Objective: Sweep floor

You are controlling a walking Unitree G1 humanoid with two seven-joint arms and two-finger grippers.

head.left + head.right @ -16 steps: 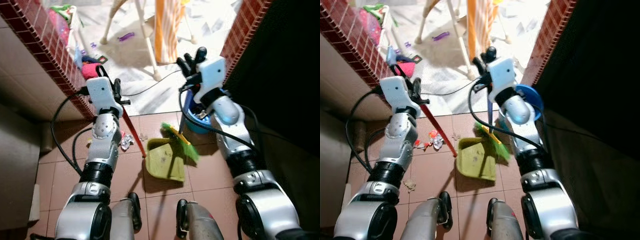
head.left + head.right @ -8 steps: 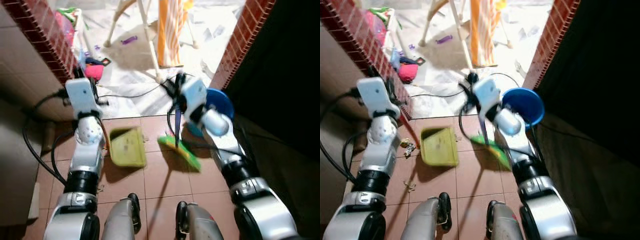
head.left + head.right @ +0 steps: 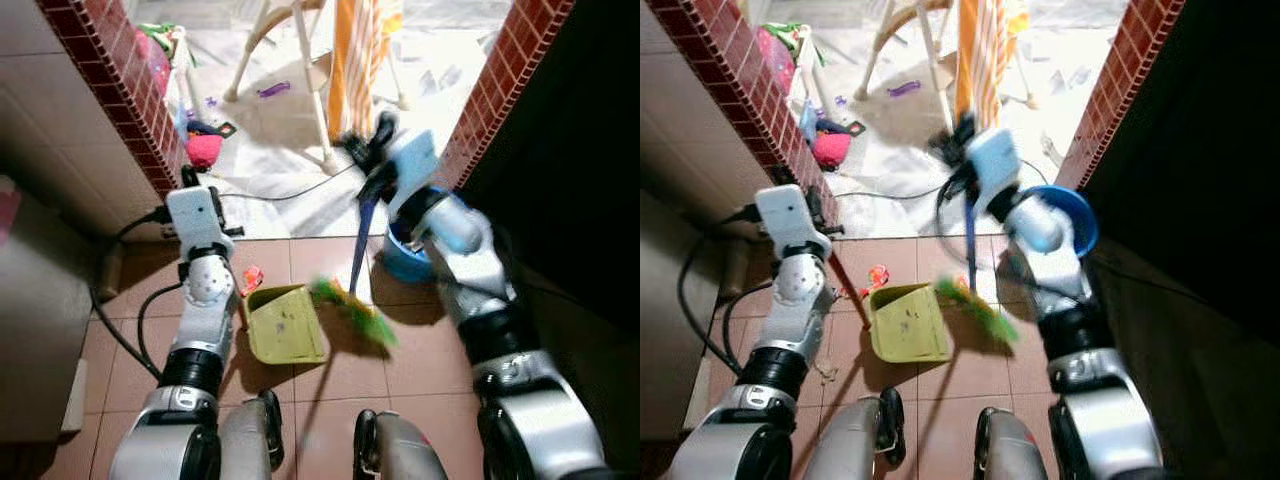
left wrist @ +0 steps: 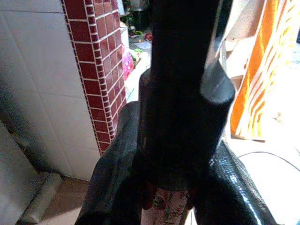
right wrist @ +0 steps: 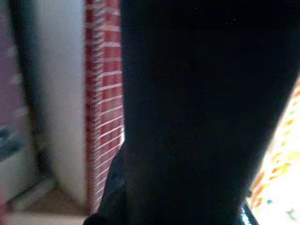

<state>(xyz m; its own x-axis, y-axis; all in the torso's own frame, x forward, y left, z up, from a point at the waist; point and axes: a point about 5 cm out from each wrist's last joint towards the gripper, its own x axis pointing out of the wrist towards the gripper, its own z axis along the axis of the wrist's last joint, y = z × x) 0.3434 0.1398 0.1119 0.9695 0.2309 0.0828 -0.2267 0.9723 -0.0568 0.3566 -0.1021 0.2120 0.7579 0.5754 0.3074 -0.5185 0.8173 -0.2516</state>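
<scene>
Dustpan (image 3: 285, 323) is resting on the tiled floor (image 3: 400, 365), its red handle clamped in the left gripper (image 3: 212, 192). Right gripper (image 3: 375, 150) is gripping the blue stick of the broom (image 3: 352, 308), whose green bristles are touching the dustpan's edge. Litter (image 3: 250, 277) is lying just beside the dustpan.

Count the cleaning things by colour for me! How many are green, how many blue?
Green: 2, the dustpan and the broom bristles
Blue: 2, the bucket and the broom stick
Total: 4
</scene>
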